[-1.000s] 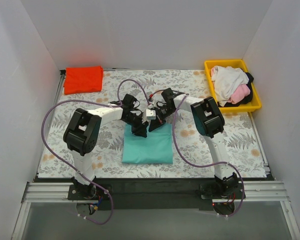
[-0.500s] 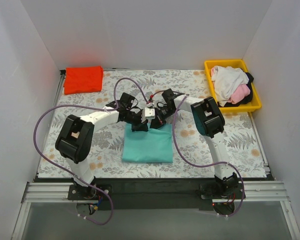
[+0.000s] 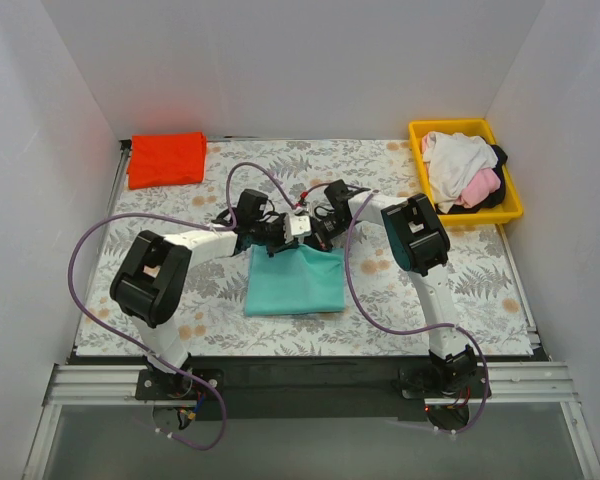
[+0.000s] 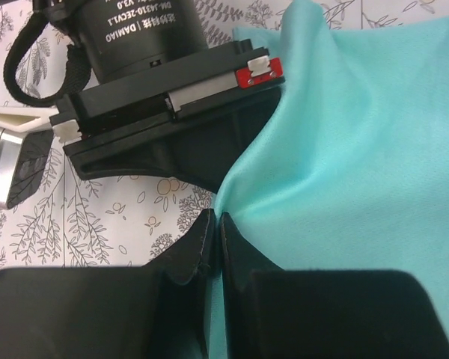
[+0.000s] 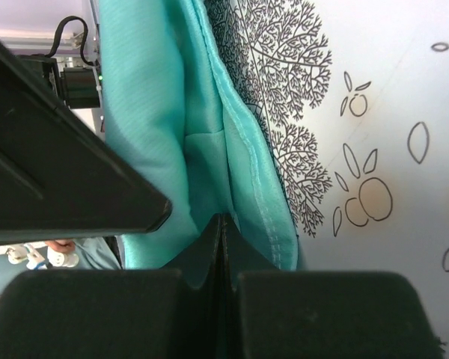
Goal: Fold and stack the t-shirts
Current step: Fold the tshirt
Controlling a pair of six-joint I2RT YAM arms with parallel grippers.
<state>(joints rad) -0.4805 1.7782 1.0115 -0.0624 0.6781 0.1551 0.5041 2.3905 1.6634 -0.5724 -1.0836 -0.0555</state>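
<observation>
A folded teal-green t-shirt (image 3: 298,282) lies on the fern-patterned cloth (image 3: 380,170) in the middle of the table. My left gripper (image 3: 273,240) is shut on the middle of its far edge; in the left wrist view the fingers (image 4: 198,247) pinch the teal cloth (image 4: 359,149). My right gripper (image 3: 310,240) is shut on the far edge beside it; in the right wrist view its fingers (image 5: 232,250) pinch a teal fold (image 5: 209,112). The two grippers meet over the shirt's far edge. A folded red-orange t-shirt (image 3: 166,158) lies at the far left.
A yellow tray (image 3: 511,205) at the far right holds white (image 3: 455,160), pink and black shirts in a heap. White walls enclose the table on three sides. Purple cables loop over both arms.
My left gripper has drawn the shirt's far edge farther from me and slightly upward. The left arm's elbow swung left and stretched out. The teal shirt's near edge has shifted a little away from me.
</observation>
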